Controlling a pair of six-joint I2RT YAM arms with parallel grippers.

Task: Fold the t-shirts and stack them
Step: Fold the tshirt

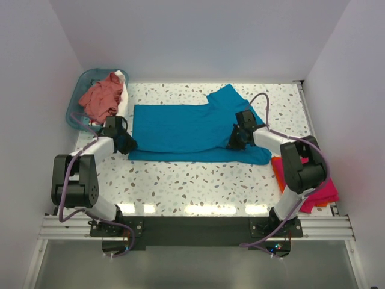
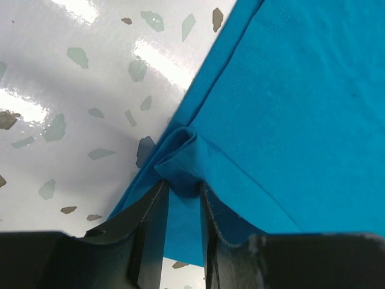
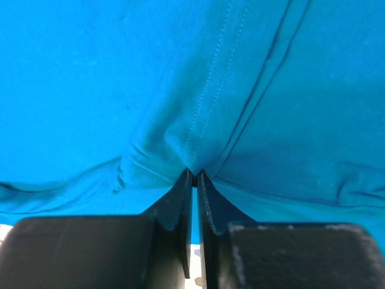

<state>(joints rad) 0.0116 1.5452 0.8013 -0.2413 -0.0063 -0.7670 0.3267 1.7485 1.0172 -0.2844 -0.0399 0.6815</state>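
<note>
Top cam looks down on whole table (image 1: 180,180); wrist cams v. close on teal t-shirt (image 1: 180,129).

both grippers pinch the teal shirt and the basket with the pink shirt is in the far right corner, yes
No: the basket with the pink shirt is in the far left corner, as the top external view shows. Left gripper and right gripper do pinch the teal shirt.

- Robot lab test cell.
- Plain white walls (image 1: 198,36) box in a speckled surface (image 1: 192,180) on three sides.
- Left arm (image 1: 75,180) and right arm (image 1: 301,168) bolted to a metal rail (image 1: 328,227).
- Purple cables (image 1: 263,94) run exposed.
</note>
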